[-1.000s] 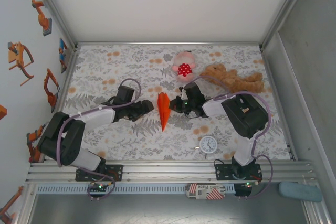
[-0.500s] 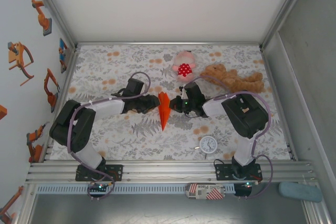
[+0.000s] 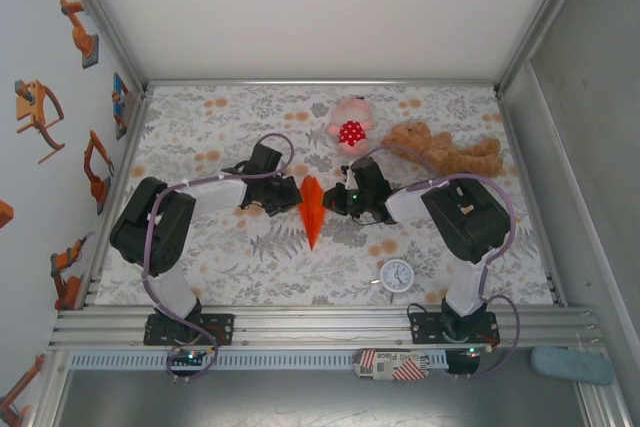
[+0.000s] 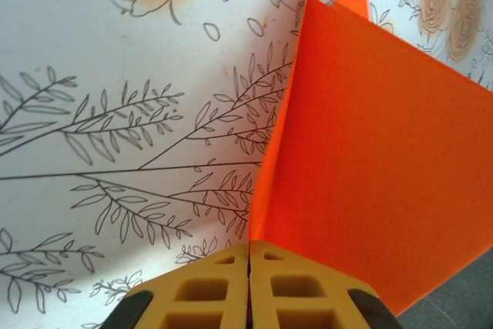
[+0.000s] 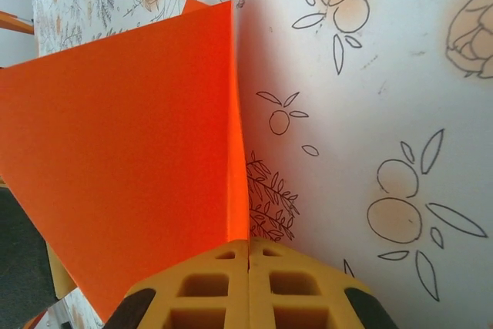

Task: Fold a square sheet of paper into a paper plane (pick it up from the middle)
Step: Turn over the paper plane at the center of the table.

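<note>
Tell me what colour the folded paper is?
Plain bright orange; the paper shows best in the left wrist view.

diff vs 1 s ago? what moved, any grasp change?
Left gripper moved right to the folded orange paper and shut on its left side. Right gripper stayed shut on the paper's right side. The paper, pink plush, teddy bear and clock did not move.

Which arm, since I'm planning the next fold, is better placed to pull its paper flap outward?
Probably left. The left gripper and right gripper are shut on the orange paper, but the left has open table beside it; the teddy bear and pink plush crowd the right.
</note>
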Motion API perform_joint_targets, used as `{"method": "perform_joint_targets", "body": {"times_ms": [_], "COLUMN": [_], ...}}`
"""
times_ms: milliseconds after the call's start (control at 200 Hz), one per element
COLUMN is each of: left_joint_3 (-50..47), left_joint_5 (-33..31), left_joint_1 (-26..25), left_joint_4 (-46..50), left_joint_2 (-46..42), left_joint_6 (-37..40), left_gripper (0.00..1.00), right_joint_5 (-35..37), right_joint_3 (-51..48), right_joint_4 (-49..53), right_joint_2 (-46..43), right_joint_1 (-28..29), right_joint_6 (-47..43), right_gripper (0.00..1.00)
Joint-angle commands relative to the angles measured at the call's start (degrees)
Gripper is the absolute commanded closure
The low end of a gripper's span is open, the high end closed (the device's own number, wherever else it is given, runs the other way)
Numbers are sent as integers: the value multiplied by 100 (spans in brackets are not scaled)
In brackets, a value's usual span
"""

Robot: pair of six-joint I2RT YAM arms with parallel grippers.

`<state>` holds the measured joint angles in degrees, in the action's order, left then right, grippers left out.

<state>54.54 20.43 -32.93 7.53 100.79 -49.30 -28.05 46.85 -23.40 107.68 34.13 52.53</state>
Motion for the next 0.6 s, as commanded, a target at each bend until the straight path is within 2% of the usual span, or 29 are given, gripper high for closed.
{"method": "perform_joint_targets", "body": {"times_ms": [0, 235, 431, 596], "left_joint_3": [60, 10, 4, -27], "left_joint_5": [-125, -41, 72, 52], "left_joint_1": [10, 103, 154, 216], "left_joint_4": [255, 261, 202, 242], "left_joint_2": [-206, -348, -340, -408], "left_joint_6": [125, 271, 313, 351], "left_gripper": [93, 90, 96, 95], "right_joint_5": [78, 204, 213, 314], "right_joint_3": [-18, 78, 43, 37], "right_joint_4": [64, 560, 511, 590], "right_joint_2": [-244, -429, -413, -476], "right_joint_1": [-99, -153, -152, -157], "right_joint_6": [-30, -331, -289, -312], "right_gripper": [100, 100, 100, 100]}}
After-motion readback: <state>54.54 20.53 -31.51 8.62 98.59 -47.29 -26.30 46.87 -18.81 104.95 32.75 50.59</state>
